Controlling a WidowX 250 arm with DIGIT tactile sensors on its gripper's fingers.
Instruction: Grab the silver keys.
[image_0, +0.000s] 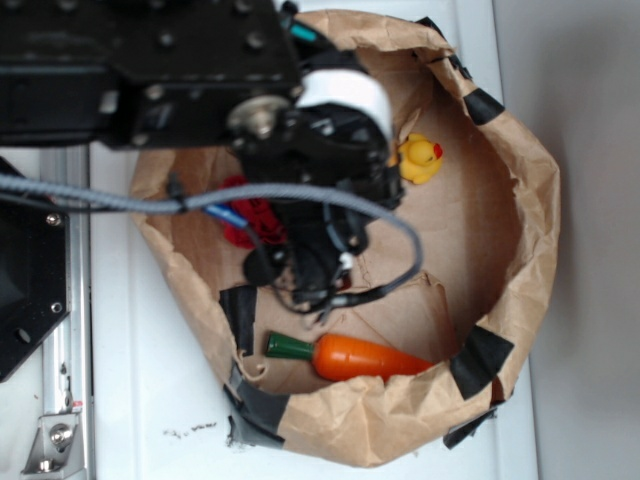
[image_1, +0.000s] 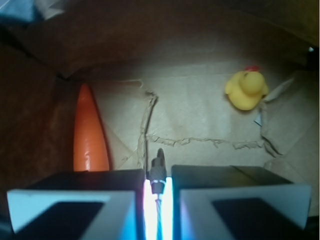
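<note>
While I watch the wrist view, my pincer has its two pads nearly together, clamped on a thin metal piece of the silver keys that pokes out between them. Beyond lie the carrot on the left and the yellow duck on the right, both well apart, on the paper bag floor.

I see a white desk under even daylight, a grey wall at its far side, and a metal bracket bolted at its corner.
</note>
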